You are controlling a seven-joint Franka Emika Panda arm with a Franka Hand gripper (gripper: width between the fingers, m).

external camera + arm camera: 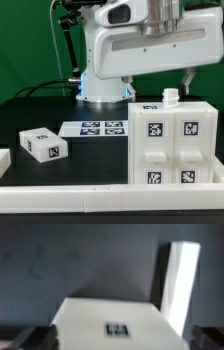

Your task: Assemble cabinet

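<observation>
The cabinet (pixel 170 140) is a big white box with tags on its front, standing at the exterior view's right. My gripper (pixel 180 86) hangs just above its far top edge, beside a small white knob (pixel 172 97). In the wrist view, the gripper (pixel 120 340) has its dark fingers (pixel 36 337) spread wide on either side of a white tagged surface of the cabinet (pixel 110 314). A bright white rail lies beside it. I cannot tell whether the fingers touch the white surface.
A small white tagged block (pixel 42 144) lies at the exterior view's left. The marker board (pixel 95 128) lies flat behind it. A white rail (pixel 90 194) runs along the front. The robot's white base (pixel 105 85) stands behind.
</observation>
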